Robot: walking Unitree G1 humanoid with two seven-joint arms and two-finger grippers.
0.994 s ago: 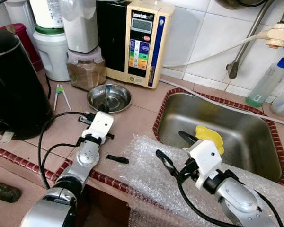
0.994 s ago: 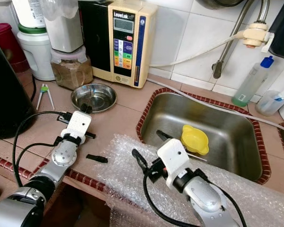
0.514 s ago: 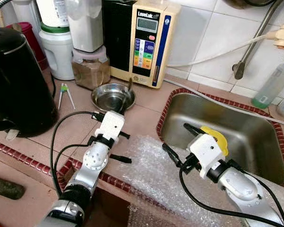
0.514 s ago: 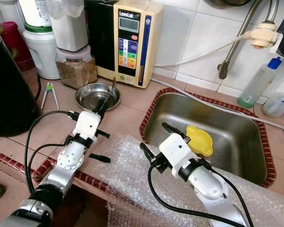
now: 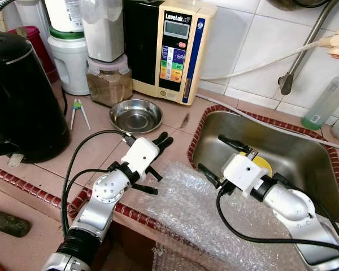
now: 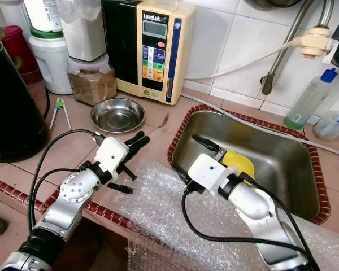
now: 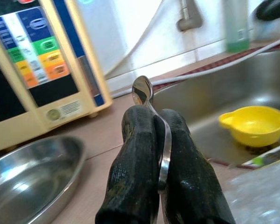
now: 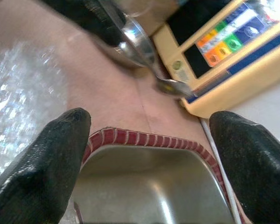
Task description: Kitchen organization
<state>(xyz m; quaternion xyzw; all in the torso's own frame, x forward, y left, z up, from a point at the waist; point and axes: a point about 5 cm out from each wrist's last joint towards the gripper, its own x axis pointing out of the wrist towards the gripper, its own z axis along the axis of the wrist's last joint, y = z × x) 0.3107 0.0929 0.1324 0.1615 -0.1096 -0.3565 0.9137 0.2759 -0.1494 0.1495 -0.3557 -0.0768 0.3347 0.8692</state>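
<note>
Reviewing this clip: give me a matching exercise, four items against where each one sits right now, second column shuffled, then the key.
Items
1. spoon
2. yellow bowl
3. steel dish
4. bubble wrap

Places
A. on the counter in front of the water ionizer
B. spread over the counter's front edge
C. clamped between the left gripper's fingers
D. inside the sink, beyond the open right gripper

Pairs: 1-C, 2-D, 3-A, 4-B
</note>
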